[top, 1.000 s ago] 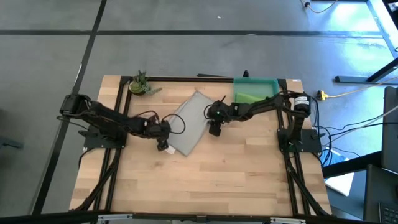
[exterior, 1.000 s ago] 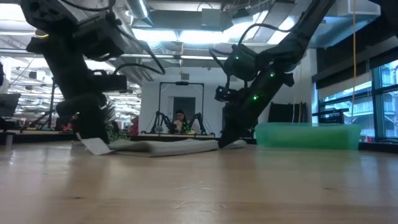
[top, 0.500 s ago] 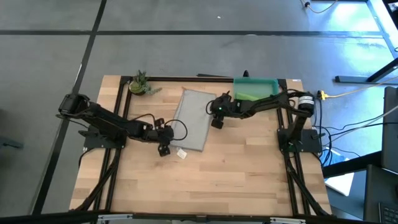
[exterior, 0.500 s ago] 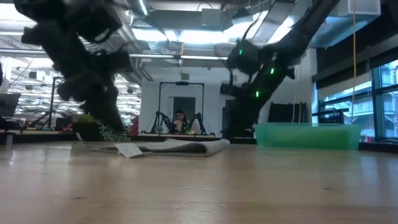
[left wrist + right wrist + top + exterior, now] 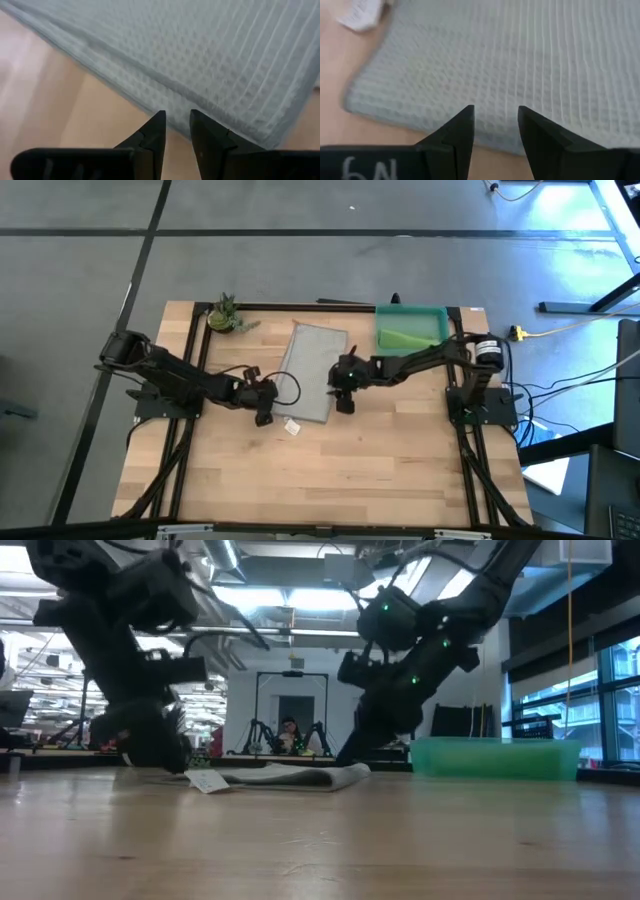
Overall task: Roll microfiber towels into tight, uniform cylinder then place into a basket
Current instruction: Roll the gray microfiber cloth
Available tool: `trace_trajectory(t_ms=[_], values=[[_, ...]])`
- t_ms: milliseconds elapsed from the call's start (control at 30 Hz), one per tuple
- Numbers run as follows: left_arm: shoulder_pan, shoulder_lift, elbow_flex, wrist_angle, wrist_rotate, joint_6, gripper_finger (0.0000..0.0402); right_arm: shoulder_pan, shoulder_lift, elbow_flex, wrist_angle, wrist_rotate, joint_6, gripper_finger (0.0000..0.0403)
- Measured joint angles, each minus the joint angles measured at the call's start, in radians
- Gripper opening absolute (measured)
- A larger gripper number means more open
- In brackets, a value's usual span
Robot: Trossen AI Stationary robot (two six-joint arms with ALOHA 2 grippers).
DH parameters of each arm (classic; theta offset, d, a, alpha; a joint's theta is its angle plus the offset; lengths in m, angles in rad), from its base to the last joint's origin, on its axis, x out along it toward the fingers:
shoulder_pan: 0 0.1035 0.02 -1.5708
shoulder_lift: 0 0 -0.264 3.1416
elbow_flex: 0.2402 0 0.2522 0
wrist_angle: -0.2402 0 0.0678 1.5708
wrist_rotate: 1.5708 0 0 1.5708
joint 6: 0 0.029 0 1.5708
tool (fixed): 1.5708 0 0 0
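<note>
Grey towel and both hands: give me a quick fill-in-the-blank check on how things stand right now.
1. The grey towel lies ____ on the table, not yet rolled.
2. The green towel sits inside the ____.
3. The left hand and right hand both have open fingers and hold ____.
4. The white ____ pokes out at the grey towel's near corner.

Missing words: flat; basket; nothing; tag

Two towels, grey (image 5: 313, 372) and lime green (image 5: 408, 338); one basket (image 5: 383, 312); one potted plant (image 5: 223, 315).
</note>
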Motion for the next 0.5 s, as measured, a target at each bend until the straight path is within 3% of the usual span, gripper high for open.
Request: trace_trajectory(t_ms=[300, 500], values=[[-0.019, 0.083, 0.003, 0.136, 0.066, -0.017, 0.0085, -0.031, 0.046, 0.001, 0.007, 0.112, -0.027, 0.0154], [-0.042, 0.077, 0.002, 0.158, 0.091, 0.021, 0.0085, -0.042, 0.034, 0.000, -0.009, 0.116, -0.073, 0.0154]])
